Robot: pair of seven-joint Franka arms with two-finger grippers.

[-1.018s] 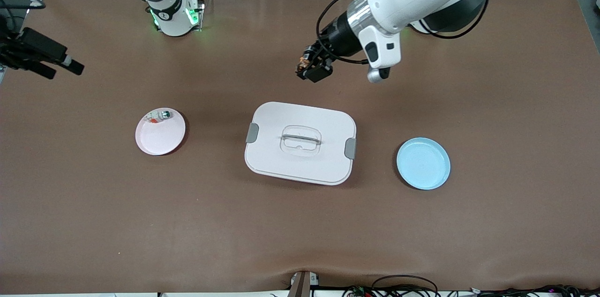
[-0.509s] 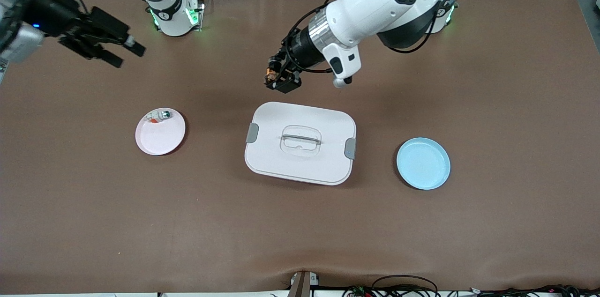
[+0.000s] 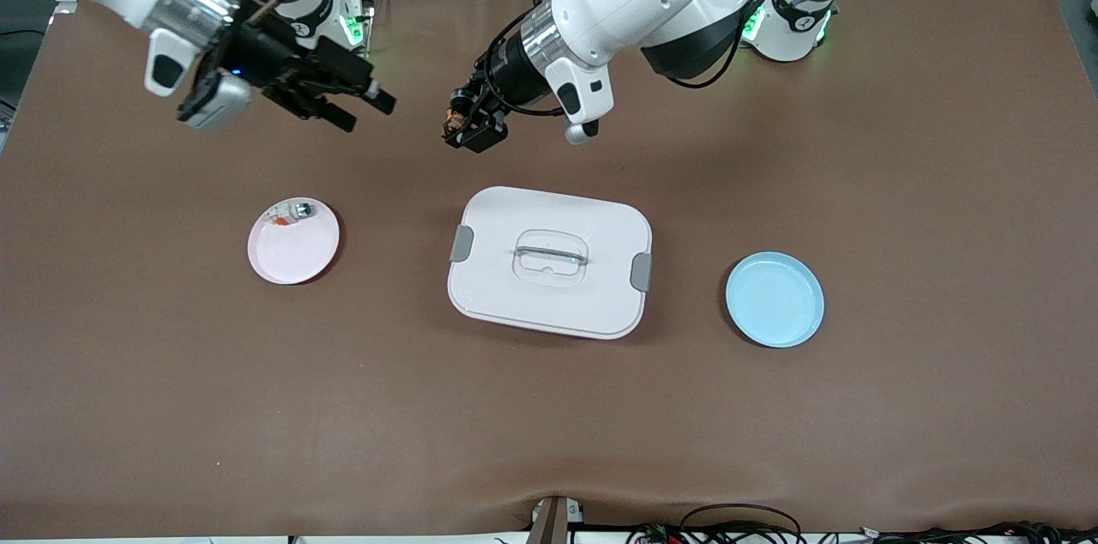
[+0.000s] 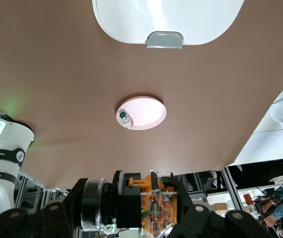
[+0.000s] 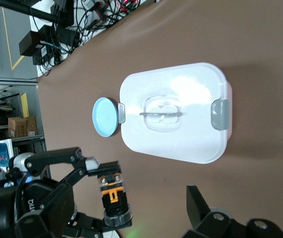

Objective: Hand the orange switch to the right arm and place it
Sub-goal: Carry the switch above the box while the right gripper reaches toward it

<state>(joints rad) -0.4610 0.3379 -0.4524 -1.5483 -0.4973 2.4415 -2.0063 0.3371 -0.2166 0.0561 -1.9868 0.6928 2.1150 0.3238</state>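
the orange switch, a small blocky part with a round black end, is pinched in the left gripper over bare brown table. the right gripper, fingers spread, should close squarely on the exposed end. nearby sits a smooth white lidded box.

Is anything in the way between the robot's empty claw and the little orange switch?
Nothing visible. The open right gripper and the left gripper, shut on the tiny black-and-orange switch, face each other over bare brown table. Only air lies between them.
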